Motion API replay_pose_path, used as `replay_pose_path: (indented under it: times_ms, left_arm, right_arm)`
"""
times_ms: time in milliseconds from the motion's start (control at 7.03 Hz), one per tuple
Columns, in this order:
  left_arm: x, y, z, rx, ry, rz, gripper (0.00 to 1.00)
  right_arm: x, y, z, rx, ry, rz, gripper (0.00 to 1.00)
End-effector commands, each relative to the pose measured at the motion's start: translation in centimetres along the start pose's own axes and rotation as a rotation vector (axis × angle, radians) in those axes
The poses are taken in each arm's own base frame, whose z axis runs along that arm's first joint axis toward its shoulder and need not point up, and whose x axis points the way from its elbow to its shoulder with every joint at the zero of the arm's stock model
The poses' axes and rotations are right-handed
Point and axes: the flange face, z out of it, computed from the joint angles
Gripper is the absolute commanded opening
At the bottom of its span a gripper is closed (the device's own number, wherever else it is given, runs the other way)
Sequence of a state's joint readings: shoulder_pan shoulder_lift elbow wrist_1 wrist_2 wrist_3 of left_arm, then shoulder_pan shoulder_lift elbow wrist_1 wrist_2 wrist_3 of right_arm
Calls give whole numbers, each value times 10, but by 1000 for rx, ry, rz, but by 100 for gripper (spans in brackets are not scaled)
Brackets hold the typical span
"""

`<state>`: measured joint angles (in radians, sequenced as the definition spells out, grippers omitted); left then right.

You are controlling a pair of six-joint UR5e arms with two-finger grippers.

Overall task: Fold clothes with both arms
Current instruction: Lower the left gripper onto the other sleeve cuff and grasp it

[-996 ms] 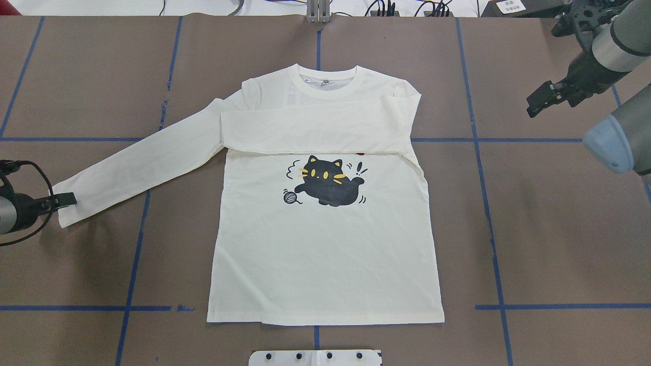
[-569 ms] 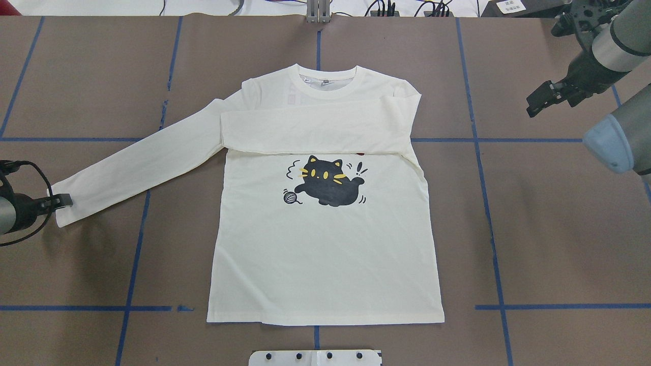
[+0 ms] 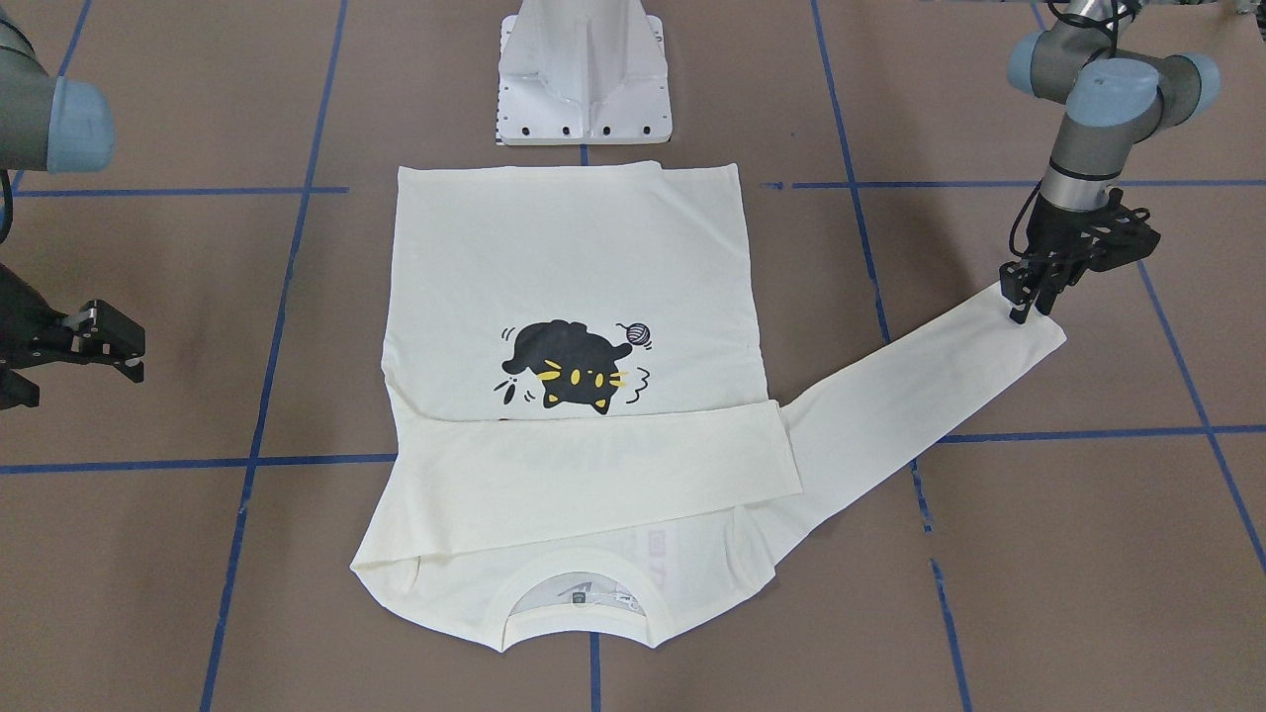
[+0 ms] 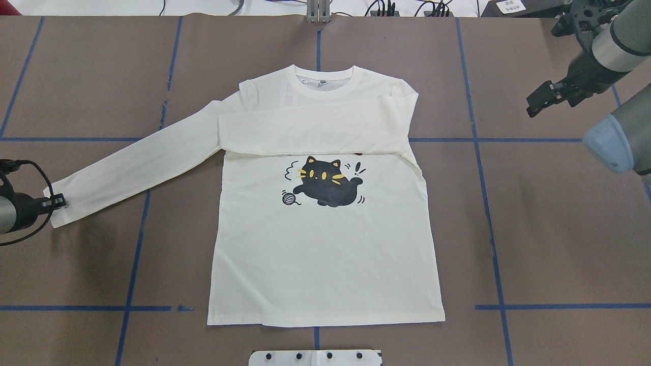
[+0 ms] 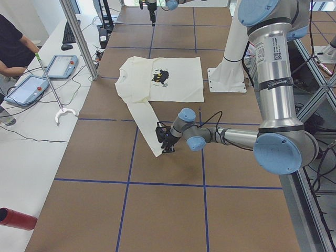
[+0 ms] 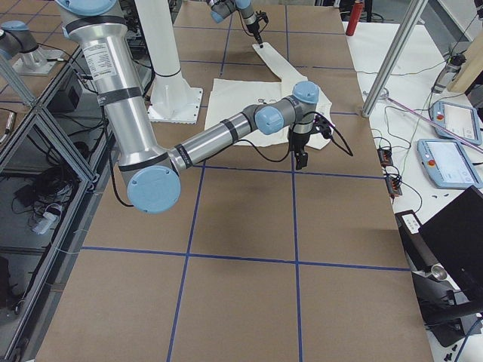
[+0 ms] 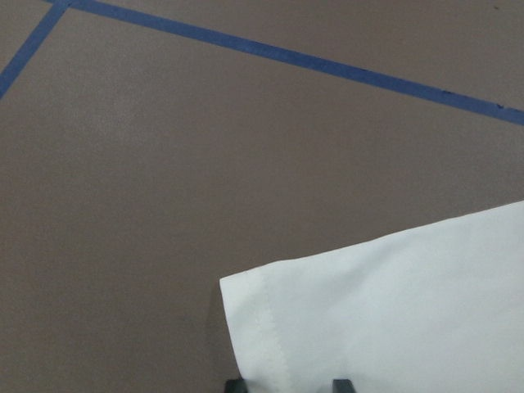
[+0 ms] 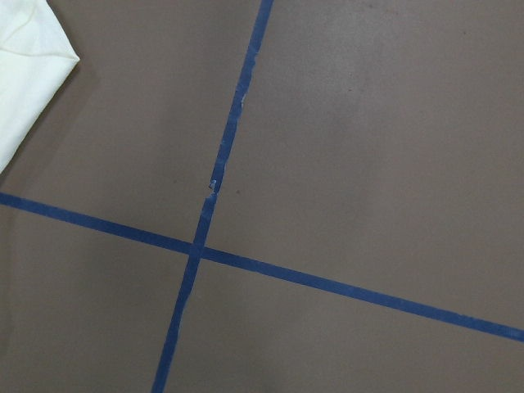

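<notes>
The cream shirt (image 4: 325, 254) lies face up on the brown table, black cat print showing. One sleeve is folded across the chest; the other stretches out flat toward my left arm. My left gripper (image 4: 60, 202) (image 3: 1019, 309) points down at that sleeve's cuff (image 7: 368, 311), closing on its edge, and the fingertips (image 7: 235, 383) barely show at the bottom of the left wrist view. Off to the other side, my right gripper (image 4: 538, 99) (image 3: 111, 344) hovers open and holds nothing, well clear of the shirt. A corner of the shirt (image 8: 33, 65) shows in the right wrist view.
Blue tape lines (image 4: 488, 152) grid the brown table. The white pedestal base (image 3: 584, 79) stands just past the shirt's hem. A side bench carries tablets (image 5: 29, 89), cables, and a person's arm (image 5: 16, 52). A metal post (image 5: 79, 37) rises by the table edge.
My left gripper has been closing on the cuff, drawing the sleeve outward, and the whole shirt slid slightly left. The right arm has stayed in place.
</notes>
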<state>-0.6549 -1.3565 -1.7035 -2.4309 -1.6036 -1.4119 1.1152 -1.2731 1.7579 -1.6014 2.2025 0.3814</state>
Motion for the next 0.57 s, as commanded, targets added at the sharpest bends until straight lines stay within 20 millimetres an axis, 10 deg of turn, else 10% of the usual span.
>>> replay_pose_path:
  times_ms: [0,427]
  left_arm:
    - [16,-2,-14,-2,10,6,0]
    - [81,-10,-84,-6,24,38,0]
  right_arm:
    - [3,2,1,-3,1,5,100]
    - [14,8,4,-11,7,20,100]
